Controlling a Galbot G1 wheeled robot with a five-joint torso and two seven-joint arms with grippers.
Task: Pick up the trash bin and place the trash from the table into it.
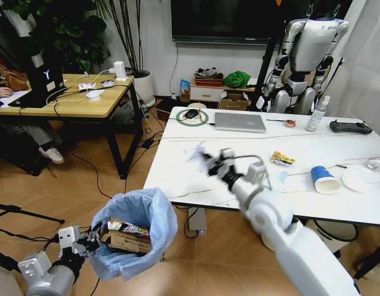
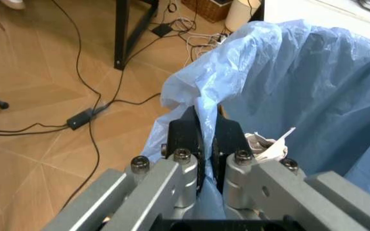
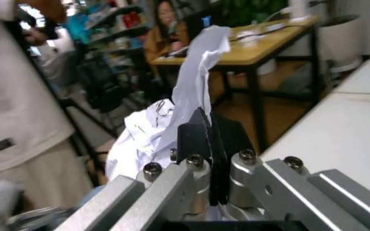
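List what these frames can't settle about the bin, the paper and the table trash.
- Trash bin body: head view, hidden by its blue bag.
- Crumpled paper in right gripper: head view, motion-blurred.
- Bag fold in left gripper: left wrist view, fingers cover it.
- Table far right item: head view, cut by the edge.

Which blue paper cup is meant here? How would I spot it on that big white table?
Start at the white table and look to its near right part, right of the robot's right gripper. The blue paper cup lies there on its side, white mouth toward the table's front edge. Beside it are a flat white lid and a yellow snack wrapper; only the cup is deep blue.
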